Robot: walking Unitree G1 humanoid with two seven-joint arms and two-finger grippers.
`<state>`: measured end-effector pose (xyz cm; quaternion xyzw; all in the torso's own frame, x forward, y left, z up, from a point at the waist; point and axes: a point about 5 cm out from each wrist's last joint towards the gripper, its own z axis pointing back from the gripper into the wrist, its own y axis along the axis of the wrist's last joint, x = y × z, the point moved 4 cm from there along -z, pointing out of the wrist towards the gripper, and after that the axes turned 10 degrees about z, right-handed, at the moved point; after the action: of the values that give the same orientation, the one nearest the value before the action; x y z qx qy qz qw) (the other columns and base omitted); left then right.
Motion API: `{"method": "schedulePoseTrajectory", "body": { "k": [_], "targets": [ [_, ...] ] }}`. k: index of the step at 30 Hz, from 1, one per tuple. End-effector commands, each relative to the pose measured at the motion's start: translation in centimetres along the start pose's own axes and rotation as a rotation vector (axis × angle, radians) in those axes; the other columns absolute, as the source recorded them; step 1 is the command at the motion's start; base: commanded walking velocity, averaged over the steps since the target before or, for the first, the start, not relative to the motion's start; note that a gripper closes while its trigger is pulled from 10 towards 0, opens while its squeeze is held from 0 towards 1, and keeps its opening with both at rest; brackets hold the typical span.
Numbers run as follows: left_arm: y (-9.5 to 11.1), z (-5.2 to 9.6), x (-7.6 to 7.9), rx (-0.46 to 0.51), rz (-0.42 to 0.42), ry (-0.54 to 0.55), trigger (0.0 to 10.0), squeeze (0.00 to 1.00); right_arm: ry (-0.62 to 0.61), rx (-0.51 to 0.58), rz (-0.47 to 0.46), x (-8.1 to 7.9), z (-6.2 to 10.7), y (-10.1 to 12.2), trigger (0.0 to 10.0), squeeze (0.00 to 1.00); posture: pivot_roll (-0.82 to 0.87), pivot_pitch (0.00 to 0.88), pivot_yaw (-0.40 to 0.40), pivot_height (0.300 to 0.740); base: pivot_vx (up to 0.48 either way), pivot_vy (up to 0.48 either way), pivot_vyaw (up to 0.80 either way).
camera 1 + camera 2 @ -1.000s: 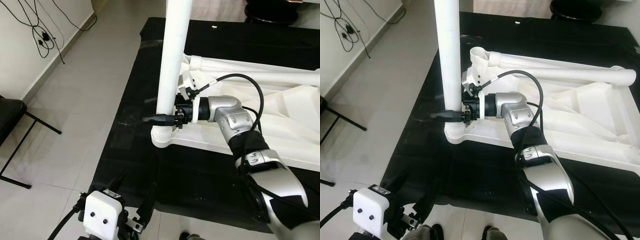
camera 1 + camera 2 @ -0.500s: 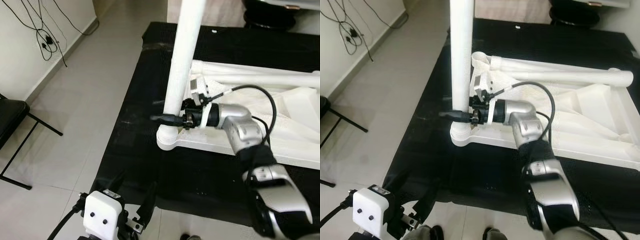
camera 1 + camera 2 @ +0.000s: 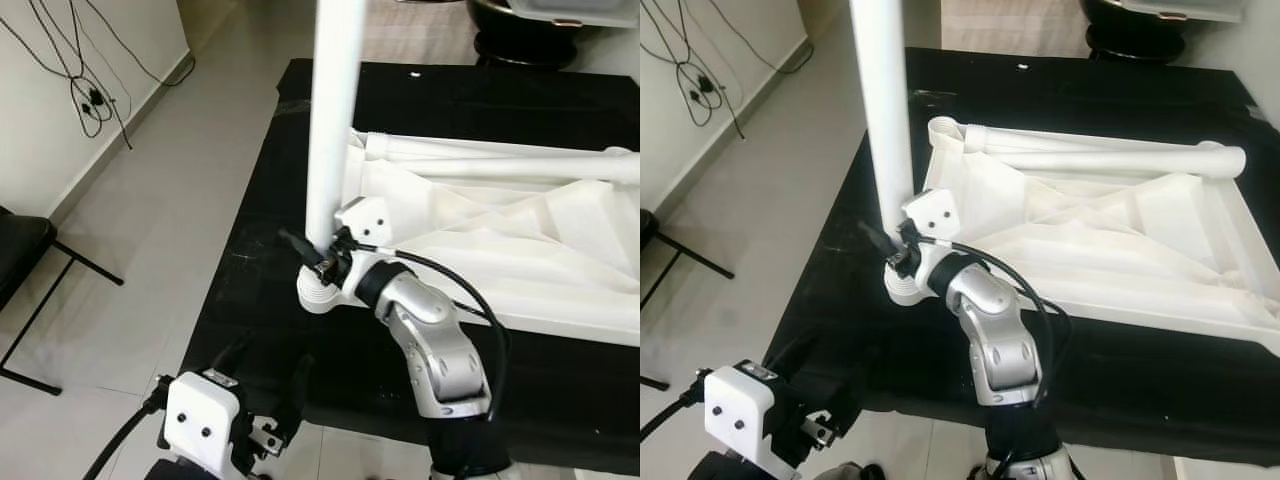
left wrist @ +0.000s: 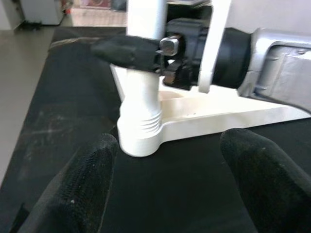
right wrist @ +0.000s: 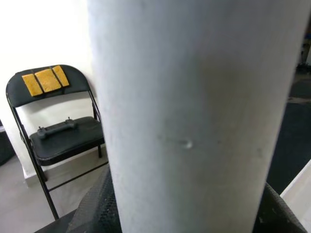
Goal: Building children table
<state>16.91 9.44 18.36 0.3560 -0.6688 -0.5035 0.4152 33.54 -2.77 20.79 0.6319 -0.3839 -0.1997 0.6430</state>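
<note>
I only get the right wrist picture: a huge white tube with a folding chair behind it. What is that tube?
Observer: A table leg, standing upright in a corner socket of the upturned white tabletop.
Operator: Who holds it?
Observer: The right gripper, clamped around it just above the socket.
Operator: And the other arm?
Observer: The left gripper hovers low over the black mat, fingers open, facing that corner.

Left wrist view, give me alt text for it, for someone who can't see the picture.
The right gripper clamps its black fingers around an upright white table leg just above the ribbed base where the leg meets the corner socket of the white tabletop, which lies on a black mat. The left gripper's two fingers spread open in the foreground.
</note>
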Motion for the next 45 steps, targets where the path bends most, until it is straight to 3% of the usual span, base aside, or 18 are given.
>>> {"method": "schedulePoseTrajectory", "body": {
  "k": [1,2,3,4,5,6,8,12,14,15,19,26,27,28,29,38,42,45],
  "targets": [
    [-0.6,0.2,-0.2,-0.024,0.008,0.002,10.0,0.00,-0.020,-0.088,-0.060,0.2,0.3,-2.2,7.5,0.00,0.04,0.181,-0.008,0.740,0.000,0.000,0.00],
    [-0.6,0.2,-0.2,-0.024,0.008,0.002,10.0,0.00,-0.020,-0.088,-0.060,0.2,0.3,-2.2,7.5,0.00,0.04,0.181,-0.008,0.740,0.000,0.000,0.00],
    [-0.6,0.1,-0.3,-0.022,0.009,0.002,10.0,0.00,0.018,-0.069,-0.077,-0.2,0.3,-1.8,10.0,0.00,0.04,0.180,-0.008,0.740,0.000,0.000,0.00],
    [-0.6,0.1,-0.3,-0.021,0.010,0.001,10.0,0.00,0.089,-0.043,-0.101,-0.8,0.3,-1.2,10.0,0.53,0.04,0.182,-0.007,0.740,0.000,0.000,0.00],
    [-0.6,0.1,-0.3,-0.021,0.010,0.001,10.0,0.00,0.089,-0.043,-0.101,-0.8,0.3,-1.2,10.0,0.53,0.04,0.182,-0.007,0.740,0.000,0.000,0.00],
    [-0.5,0.0,-0.2,-0.020,0.012,-0.001,10.0,0.00,0.211,0.006,-0.118,-1.4,0.3,-0.5,10.0,1.00,0.04,0.181,-0.005,0.740,0.000,0.000,0.00],
    [-0.5,0.0,-0.2,-0.020,0.012,-0.001,10.0,0.00,0.211,0.006,-0.118,-1.4,0.3,-0.5,10.0,1.00,0.04,0.181,-0.005,0.740,0.000,0.000,0.00],
    [-0.5,0.0,-0.1,-0.018,0.014,-0.008,10.0,0.00,0.463,0.099,-0.058,-0.9,0.4,1.5,10.0,0.95,0.05,0.180,-0.006,0.740,0.000,0.000,0.00],
    [-0.4,0.0,0.0,-0.018,0.014,-0.008,10.0,0.00,0.495,0.107,-0.040,-0.5,0.3,1.7,10.0,0.95,0.05,0.180,-0.006,0.740,0.000,0.000,0.00],
    [-0.4,0.0,0.0,-0.017,0.015,-0.009,10.0,0.00,0.553,0.111,-0.007,-0.4,0.2,1.9,10.0,0.00,0.05,0.182,-0.009,0.740,0.000,0.000,0.00],
    [-0.4,-0.1,0.1,-0.015,0.015,-0.011,10.0,0.00,0.771,0.102,0.035,-1.1,0.6,1.7,10.0,0.00,0.06,0.183,-0.010,0.740,0.000,0.000,0.00],
    [-0.3,-0.1,0.2,-0.015,0.017,-0.010,10.0,0.00,0.844,0.123,0.025,-1.0,-1.0,2.8,10.0,0.00,0.07,0.187,-0.006,0.740,0.000,0.000,0.00],
    [-0.3,-0.1,0.2,-0.016,0.016,-0.010,10.0,0.00,0.852,0.135,0.012,-0.9,-1.4,3.3,4.4,0.00,0.07,0.189,-0.007,0.740,0.000,0.000,0.00],
    [-0.3,-0.1,0.2,-0.016,0.017,-0.010,10.0,0.00,0.870,0.146,0.002,-0.8,-1.7,3.6,4.6,0.00,0.07,0.189,-0.008,0.740,0.000,0.000,0.00],
    [-0.3,-0.1,0.2,-0.017,0.017,-0.009,10.0,0.00,0.887,0.157,-0.010,-0.7,-1.8,3.8,0.0,0.00,0.07,0.192,-0.009,0.740,0.000,0.000,0.00],
    [-0.3,0.0,0.3,-0.017,0.019,-0.005,10.0,0.00,0.910,0.183,-0.023,0.1,-1.4,3.8,0.0,0.00,0.07,0.195,-0.011,0.740,0.000,0.000,0.00],
    [-0.4,0.0,0.4,-0.019,0.021,-0.007,10.0,0.00,0.823,0.174,-0.003,0.9,-1.1,3.0,0.0,0.00,0.06,0.193,-0.014,0.740,0.000,0.000,0.00],
    [-0.4,0.0,0.3,-0.019,0.021,-0.007,10.0,0.00,0.669,0.133,0.009,1.5,-0.7,1.9,0.0,0.00,0.06,0.191,-0.021,0.740,0.000,0.000,0.00]
  ]
}}
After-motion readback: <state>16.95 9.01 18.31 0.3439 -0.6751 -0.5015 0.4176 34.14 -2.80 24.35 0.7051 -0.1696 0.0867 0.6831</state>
